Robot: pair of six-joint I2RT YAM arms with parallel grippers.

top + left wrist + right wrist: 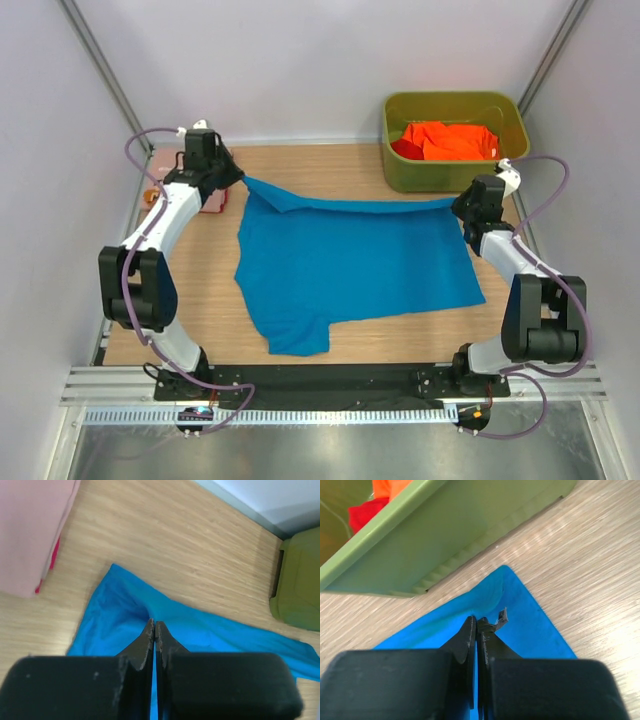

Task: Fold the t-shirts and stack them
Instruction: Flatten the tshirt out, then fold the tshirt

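Note:
The bright blue t-shirt (350, 265) lies spread on the wooden table, its far edge lifted and stretched between my two grippers. My left gripper (240, 178) is shut on the far-left corner of the blue cloth (125, 615). My right gripper (458, 205) is shut on the far-right corner of the blue cloth (520, 610). A folded pink t-shirt (30, 535) lies at the far left, with red cloth under it. Orange (455, 140) and red (405, 149) t-shirts lie in the bin.
The olive-green plastic bin (455, 178) stands at the back right, close to my right gripper; its wall (450, 535) fills the top of the right wrist view. White walls enclose the table on three sides.

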